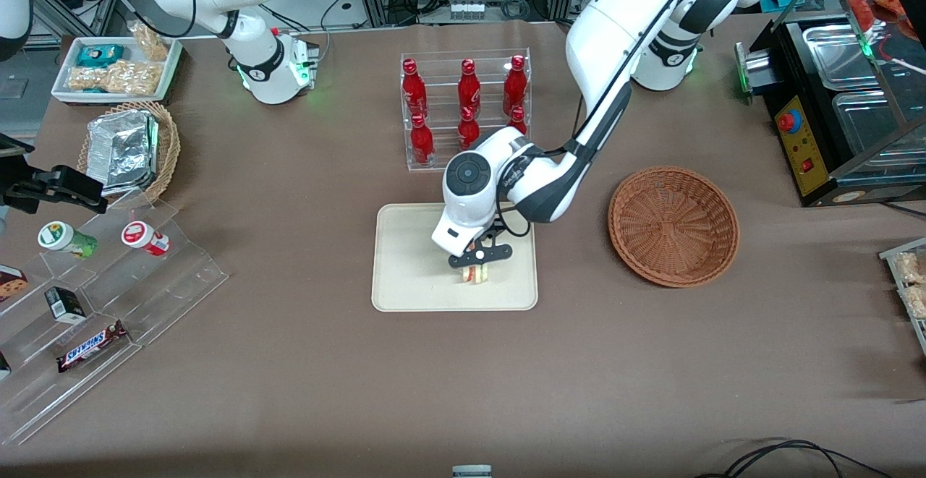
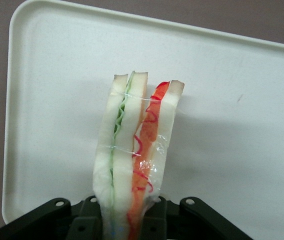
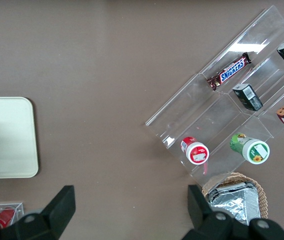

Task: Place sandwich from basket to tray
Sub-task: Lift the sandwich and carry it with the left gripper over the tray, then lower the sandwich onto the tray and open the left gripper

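My left gripper [image 1: 475, 270] is low over the cream tray [image 1: 405, 283], shut on the sandwich [image 1: 474, 274]. In the left wrist view the wrapped sandwich [image 2: 134, 150] shows white bread with green and red-orange layers, clamped between the black fingers [image 2: 89, 220] with the tray [image 2: 242, 125] just beneath it. I cannot tell whether the sandwich touches the tray. The dark-brown wicker basket [image 1: 673, 225] sits beside the tray, toward the working arm's end of the table, with nothing in it.
A clear rack of red bottles [image 1: 466, 105] stands just farther from the front camera than the tray. A clear stepped stand with snacks [image 1: 94, 297], a tan basket with a foil container [image 1: 130, 149] and a white snack tray [image 1: 116, 66] lie toward the parked arm's end.
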{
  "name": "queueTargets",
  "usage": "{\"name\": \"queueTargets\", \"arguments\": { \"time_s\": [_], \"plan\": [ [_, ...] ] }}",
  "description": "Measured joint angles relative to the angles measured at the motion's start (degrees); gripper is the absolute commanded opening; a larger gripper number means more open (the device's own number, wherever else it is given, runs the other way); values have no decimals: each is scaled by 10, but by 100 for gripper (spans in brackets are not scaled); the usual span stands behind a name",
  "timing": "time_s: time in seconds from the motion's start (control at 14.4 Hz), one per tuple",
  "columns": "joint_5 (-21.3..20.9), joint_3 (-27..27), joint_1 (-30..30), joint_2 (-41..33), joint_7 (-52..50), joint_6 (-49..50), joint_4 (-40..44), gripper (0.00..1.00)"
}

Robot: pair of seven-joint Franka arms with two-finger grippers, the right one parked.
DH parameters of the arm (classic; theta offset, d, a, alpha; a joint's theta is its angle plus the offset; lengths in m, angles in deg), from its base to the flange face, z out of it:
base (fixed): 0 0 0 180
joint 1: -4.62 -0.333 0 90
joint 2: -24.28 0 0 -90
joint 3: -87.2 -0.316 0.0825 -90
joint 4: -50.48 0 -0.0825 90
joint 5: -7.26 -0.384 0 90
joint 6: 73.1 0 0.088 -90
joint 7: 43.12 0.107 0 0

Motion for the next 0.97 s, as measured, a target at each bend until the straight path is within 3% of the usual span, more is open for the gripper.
{"name": "queueTargets", "arguments": {
  "time_s": [0.14, 0.28, 0.49, 0.63, 0.97],
  "plan": [
    [0, 0, 0, 8, 0, 0, 6, 18],
    [0, 1, 4, 12, 1, 0, 10, 45],
    [0, 2, 11, 18, -4, 0, 26, 66],
    [0, 1, 12, 19, -10, 1, 35, 96],
    [-1, -11, 12, 15, -13, 36, 69, 100]
  ]
}}
